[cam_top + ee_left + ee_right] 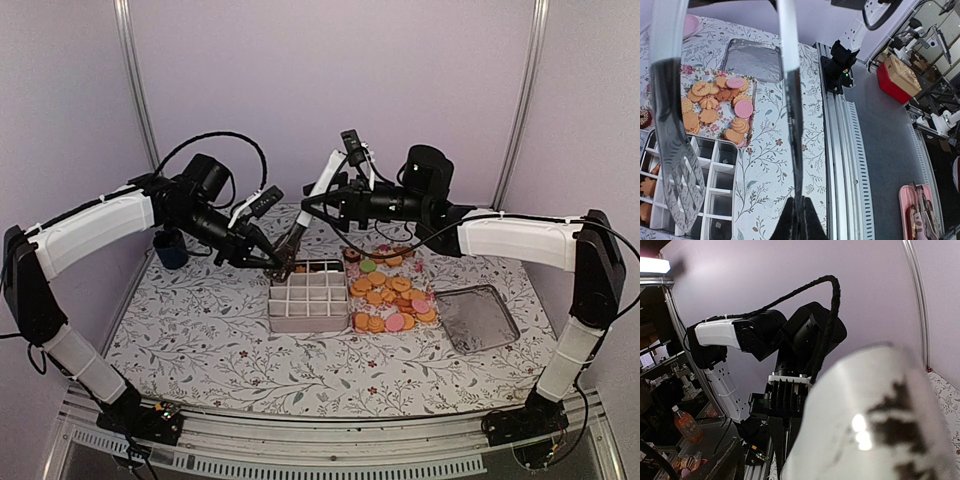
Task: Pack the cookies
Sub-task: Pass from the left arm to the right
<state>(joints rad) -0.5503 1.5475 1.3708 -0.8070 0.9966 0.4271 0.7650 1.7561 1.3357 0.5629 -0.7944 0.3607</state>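
Left jaws clench one blade of the tongs over the box, at its 11 o'clock corner. Right jaws sit at the tongs' top end, grip unclear. Cookies lie at the box's 3 o'clock.

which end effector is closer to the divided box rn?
Left. Left end effector is held high above the back-left corner of the divided box; right end effector is higher up, behind it.

Bright even light; right wrist view blurred close-up, small glare spots
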